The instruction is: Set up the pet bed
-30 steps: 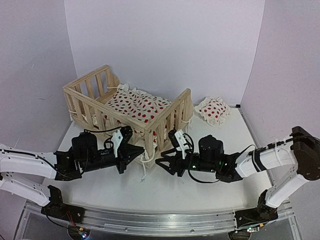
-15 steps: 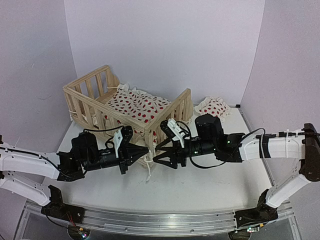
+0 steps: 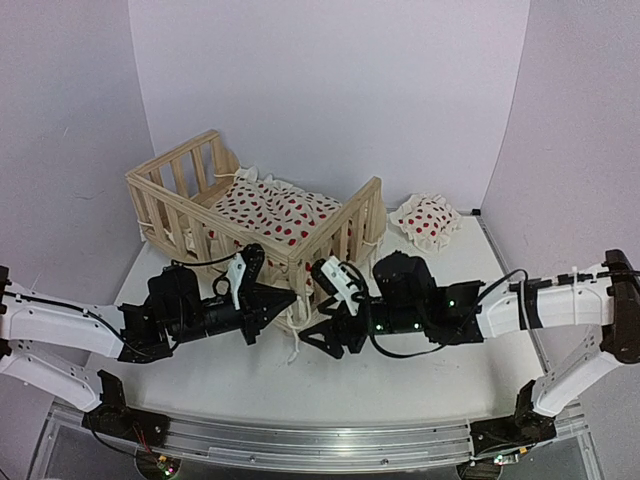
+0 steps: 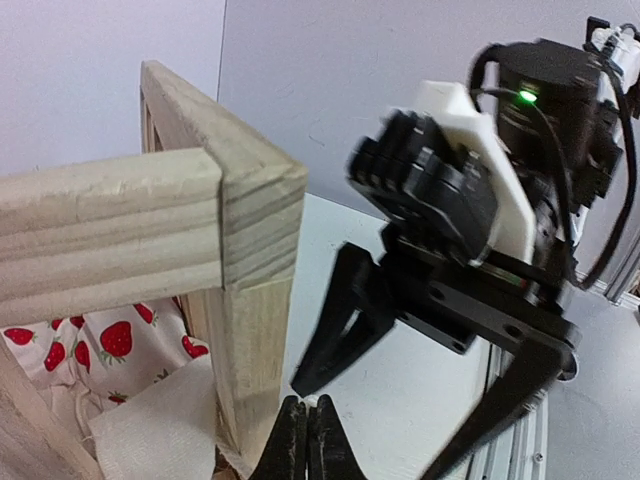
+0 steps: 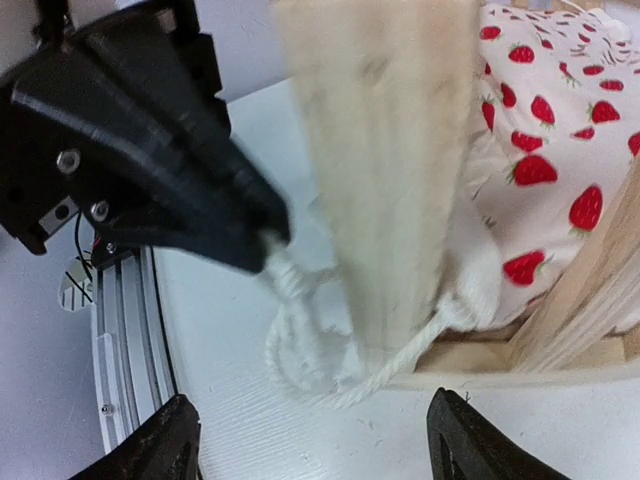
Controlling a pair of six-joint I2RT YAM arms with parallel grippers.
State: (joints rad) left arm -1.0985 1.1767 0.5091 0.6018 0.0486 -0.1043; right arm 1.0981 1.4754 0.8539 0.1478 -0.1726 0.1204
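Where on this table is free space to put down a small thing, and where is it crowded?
Free: the table strip between the arms and the near edge; the patch between pillow and right arm. Crowded: the near corner of the pet bed, where the left gripper, shut on a tie string, meets the open right gripper.

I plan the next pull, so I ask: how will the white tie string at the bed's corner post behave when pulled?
The tie string is probably floppy: it sags in loose loops below the left tool. It looks thin and light, so a pull likely takes up slack before it moves the wooden pet bed.
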